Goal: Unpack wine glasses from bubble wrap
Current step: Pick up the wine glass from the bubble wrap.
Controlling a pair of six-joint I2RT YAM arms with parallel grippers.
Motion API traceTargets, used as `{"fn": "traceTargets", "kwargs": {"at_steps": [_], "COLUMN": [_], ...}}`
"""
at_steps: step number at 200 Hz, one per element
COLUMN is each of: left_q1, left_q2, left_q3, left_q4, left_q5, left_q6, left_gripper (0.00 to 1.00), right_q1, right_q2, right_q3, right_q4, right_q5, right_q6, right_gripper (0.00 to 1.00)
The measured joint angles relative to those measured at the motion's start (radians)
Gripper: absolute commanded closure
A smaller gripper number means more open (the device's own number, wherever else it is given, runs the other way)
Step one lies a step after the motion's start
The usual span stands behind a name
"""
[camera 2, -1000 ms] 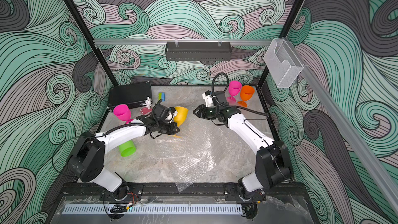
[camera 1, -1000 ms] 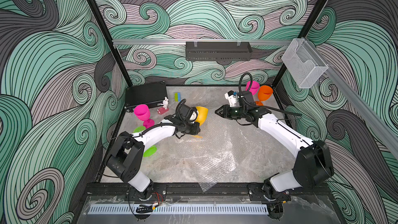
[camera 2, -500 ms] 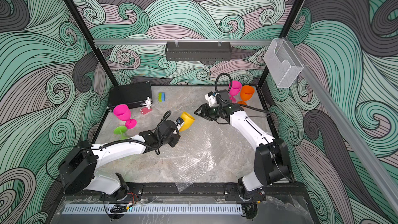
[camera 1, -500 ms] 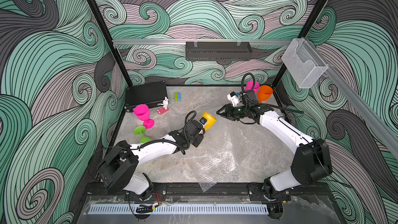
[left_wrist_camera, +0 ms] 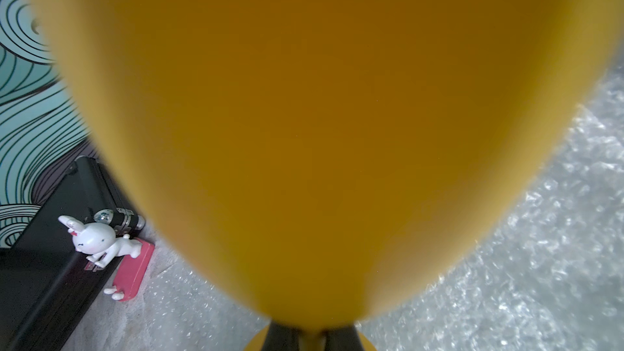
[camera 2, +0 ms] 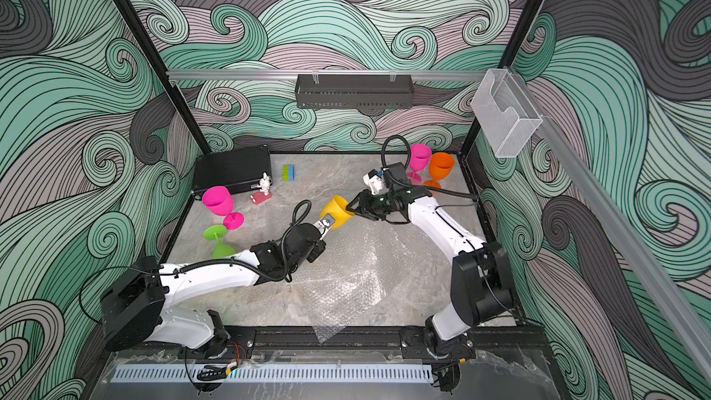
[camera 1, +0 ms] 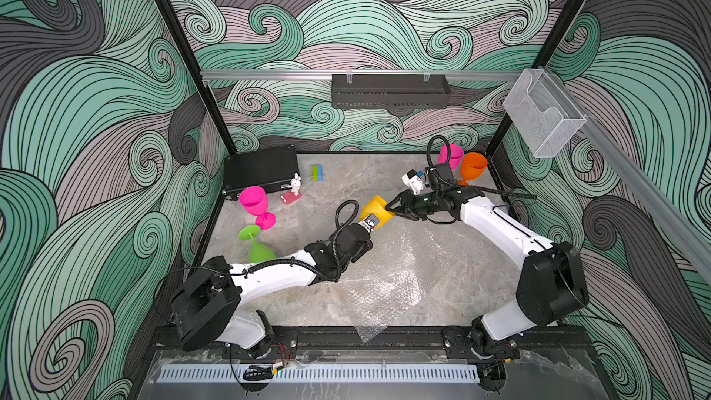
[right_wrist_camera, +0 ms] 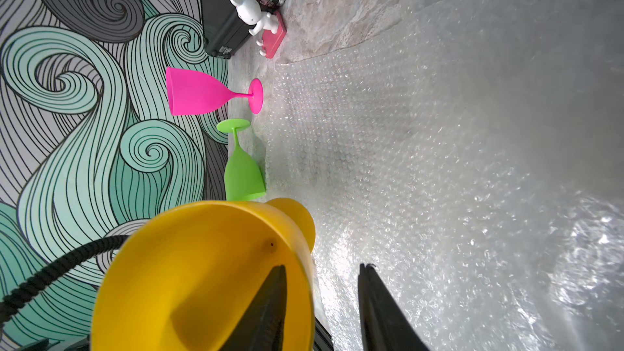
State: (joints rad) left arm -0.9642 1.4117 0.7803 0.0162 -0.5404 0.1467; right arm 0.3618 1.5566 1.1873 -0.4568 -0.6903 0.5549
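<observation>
A yellow wine glass (camera 1: 377, 207) (camera 2: 336, 211) hangs tilted above the table's middle. My left gripper (camera 1: 370, 222) (left_wrist_camera: 310, 341) is shut on its thin stem, and its cup (left_wrist_camera: 304, 130) fills the left wrist view. My right gripper (camera 1: 389, 207) (right_wrist_camera: 322, 266) is open and straddles the cup's rim (right_wrist_camera: 202, 281), one finger inside and one outside with a gap. The bubble wrap (camera 1: 384, 275) (right_wrist_camera: 439, 163) lies flat below. A magenta glass (camera 1: 254, 202) stands at the left beside a lime one (camera 1: 257, 248) on its side. Magenta (camera 1: 450, 155) and orange (camera 1: 474, 167) glasses stand at the back right.
A black case (camera 1: 261, 169) sits in the back left corner, with a white rabbit figurine (camera 1: 294, 184) on a pink base before it and a green-and-blue block (camera 1: 316, 173) beside it. A clear bin (camera 1: 542, 121) hangs on the right rail, and a black shelf (camera 1: 388, 90) on the back wall.
My left arm has turned the yellow glass and raised it a little near the middle. Its cup now meets my right gripper, which has a finger inside the rim.
</observation>
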Motion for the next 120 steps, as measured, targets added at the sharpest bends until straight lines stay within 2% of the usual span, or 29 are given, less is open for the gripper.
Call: {"fn": "traceTargets", "kwargs": {"at_steps": [81,112,120], "left_q1": [-0.038,-0.043,-0.047], "left_q2": [0.038,0.055,0.06], "left_q3": [-0.006,-0.006,-0.006], "left_q4": [0.066,0.083,0.086], "left_q5": [-0.113,-0.151,-0.157], "left_q6": [0.074,0.09,0.095], "left_gripper": [1.0,0.8,0.69], "right_q1": [0.002,0.002,0.003], "right_q2": [0.016,0.023,0.025], "right_q3": [0.0,0.0,0.0], "right_q4": [0.019,0.02,0.021], "right_q5": [-0.044,-0.037,-0.035], "right_q6": [0.024,0.027,0.03], "right_gripper": [0.94,1.0,1.0]}}
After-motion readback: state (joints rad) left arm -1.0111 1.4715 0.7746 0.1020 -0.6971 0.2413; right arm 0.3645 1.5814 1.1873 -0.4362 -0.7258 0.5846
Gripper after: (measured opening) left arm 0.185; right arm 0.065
